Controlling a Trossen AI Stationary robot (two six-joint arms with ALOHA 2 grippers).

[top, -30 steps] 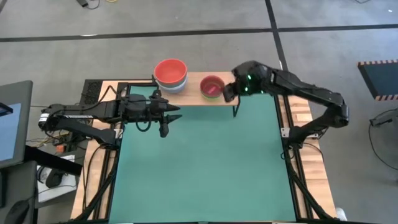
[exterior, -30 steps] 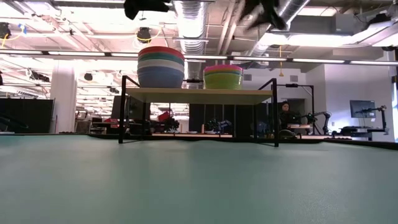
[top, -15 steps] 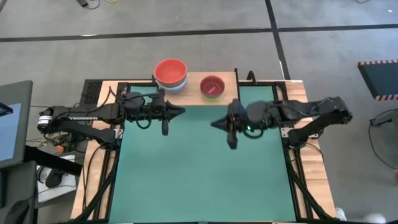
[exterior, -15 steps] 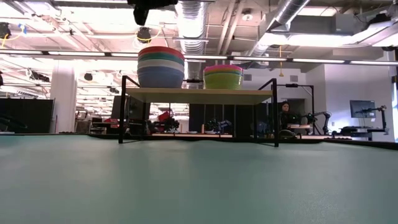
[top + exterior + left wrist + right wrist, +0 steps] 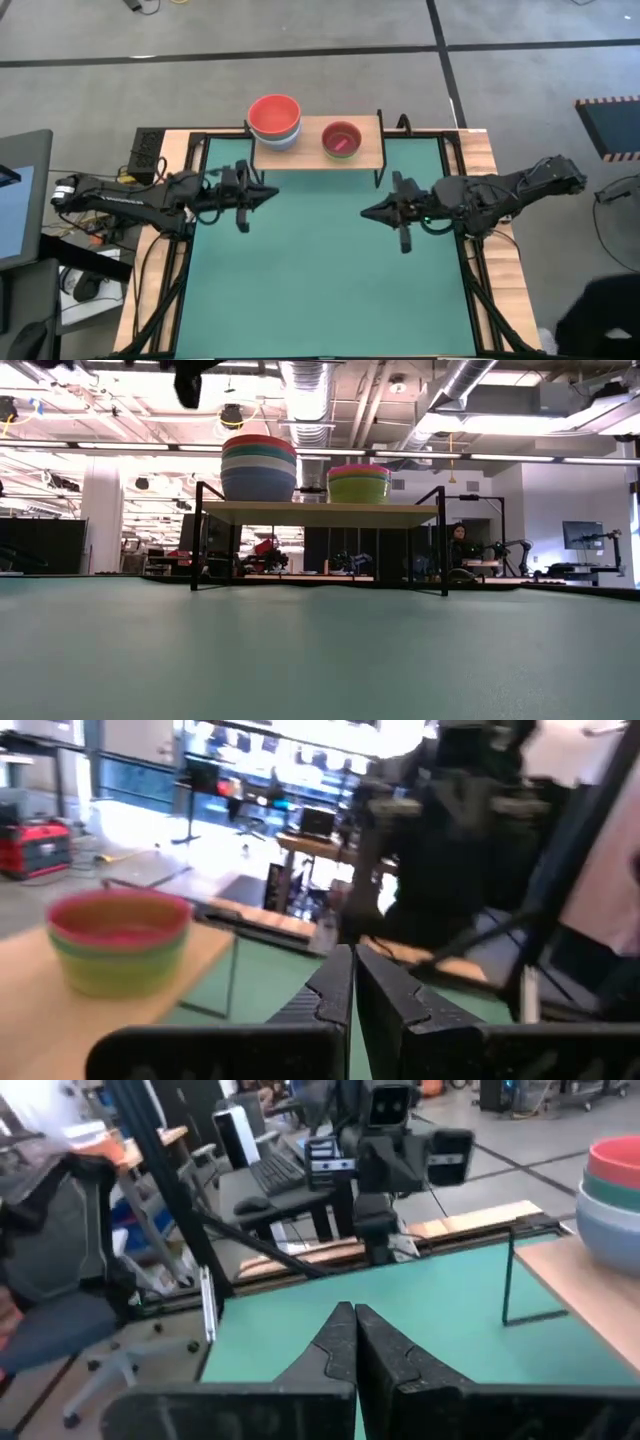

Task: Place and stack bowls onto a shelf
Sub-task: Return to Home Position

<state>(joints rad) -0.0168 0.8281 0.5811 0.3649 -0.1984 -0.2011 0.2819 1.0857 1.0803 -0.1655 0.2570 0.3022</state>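
- the shelf (image 5: pixel 365 152) stands at the far edge of the green mat (image 5: pixel 320 280), and every bowl in view sits on its plank top.
- at the shelf's left end is the large stack (image 5: pixel 259 467): blue at the bottom, then white, dark teal, and red on top.
- at its right end is the small stack (image 5: pixel 359 484), with yellow-green and green bands under a magenta top; a cyan bowl is hard to pick out.
- no bowl lies in front of the shelf, so the stacking looks finished.
- the left gripper (image 5: pixel 270 192) hangs in front of the shelf's left end, well apart from it, with its fingers pressed together on nothing.
- the right gripper (image 5: pixel 366 212) hangs in front of the shelf's right end, also clear of it, with its fingers together and empty.
- what seems left is only settling both arms into rest.
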